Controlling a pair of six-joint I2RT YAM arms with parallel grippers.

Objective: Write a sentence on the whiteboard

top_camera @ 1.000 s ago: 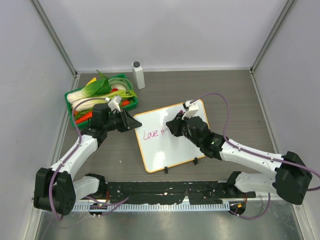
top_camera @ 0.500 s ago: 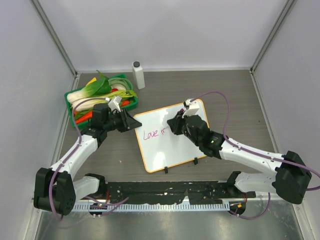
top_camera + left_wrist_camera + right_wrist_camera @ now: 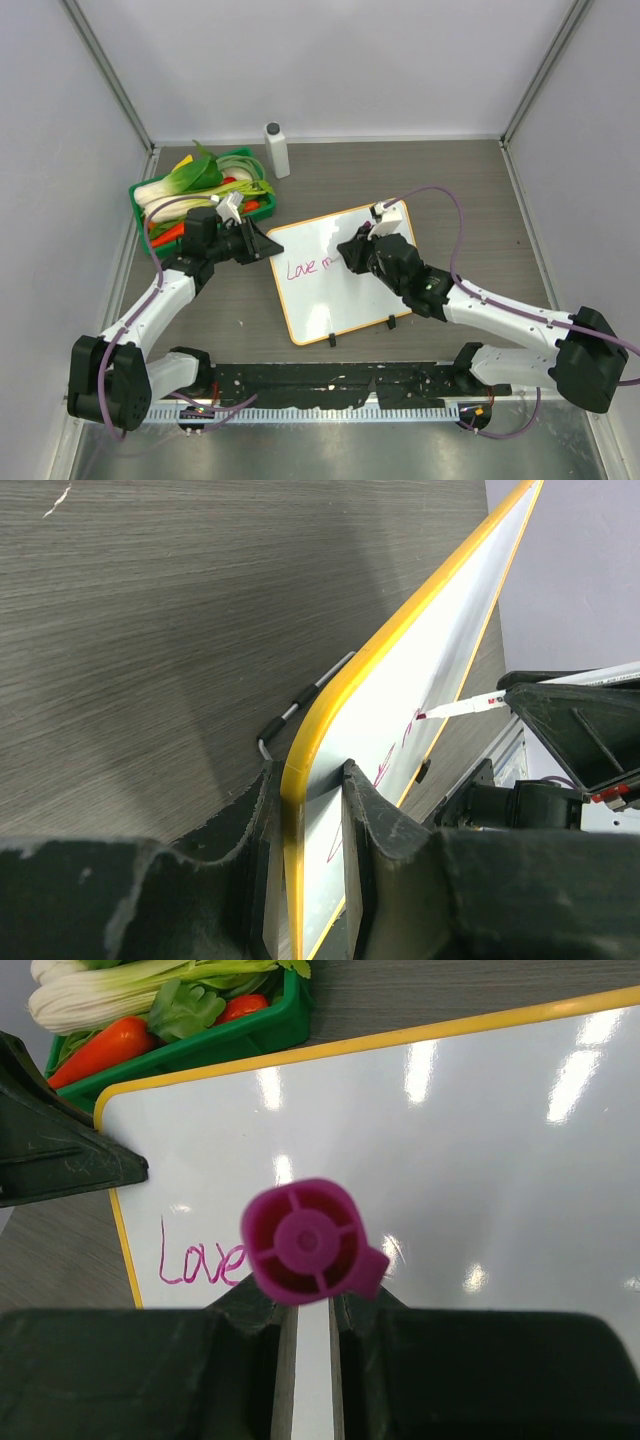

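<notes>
While your left pincer [image 3: 268, 243] clamps the whiteboard [image 3: 350, 300] by its corner at centre frame, press the marker [image 3: 305, 1243] gripped in your right pincer [image 3: 352, 256] lightly, looping rightward from the sentence [image 3: 305, 267], now reading "Love m".

- Left arm [image 3: 150, 310] angles forward and inward; left gripper [image 3: 262, 243] is clamped on the whiteboard [image 3: 345, 300] at its left corner.
- Right arm [image 3: 500, 315] stretches low and leftward; right gripper [image 3: 352, 255] pinches a marker [image 3: 303, 1242], angled down at the whiteboard.
</notes>
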